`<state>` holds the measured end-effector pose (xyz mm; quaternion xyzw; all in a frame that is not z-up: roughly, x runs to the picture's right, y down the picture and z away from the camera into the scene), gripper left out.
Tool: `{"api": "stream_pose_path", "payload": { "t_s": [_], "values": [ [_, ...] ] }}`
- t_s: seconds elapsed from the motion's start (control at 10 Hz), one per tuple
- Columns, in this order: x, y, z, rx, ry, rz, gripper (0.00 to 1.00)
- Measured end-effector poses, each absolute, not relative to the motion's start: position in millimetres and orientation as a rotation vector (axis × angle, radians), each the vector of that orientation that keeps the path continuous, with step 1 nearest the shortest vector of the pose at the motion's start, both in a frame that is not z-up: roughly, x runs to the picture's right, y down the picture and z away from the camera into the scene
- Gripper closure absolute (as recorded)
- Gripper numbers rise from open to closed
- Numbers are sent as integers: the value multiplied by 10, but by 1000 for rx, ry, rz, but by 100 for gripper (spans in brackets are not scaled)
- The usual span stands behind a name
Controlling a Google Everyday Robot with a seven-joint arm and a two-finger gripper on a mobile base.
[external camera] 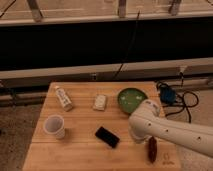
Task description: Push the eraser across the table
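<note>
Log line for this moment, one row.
phase: pre-contact | gripper: low over table, right of eraser | eraser: table centre | contact: none seen

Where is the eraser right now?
In the camera view, the eraser lies around the middle of the table, between the cup at picture-left and the arm at picture-right. The hand is hidden behind that arm.

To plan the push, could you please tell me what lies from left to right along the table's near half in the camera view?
White cup → eraser → gripper, at the tip of the white arm, just right of the eraser → dark red elongated thing.
</note>
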<state>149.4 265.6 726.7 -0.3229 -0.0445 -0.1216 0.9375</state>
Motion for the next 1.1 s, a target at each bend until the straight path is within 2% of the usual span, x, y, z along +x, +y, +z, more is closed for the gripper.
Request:
{"api": "stream_pose_path", "payload": {
  "t_s": [0.4,0.5,1.1],
  "values": [
    [1377,2732,7353,-678,-116,-263,90],
    [1311,2740,7377,-683,-119,-273,95],
    [839,2801,7493,-711,-149,-344,97]
  ]
}}
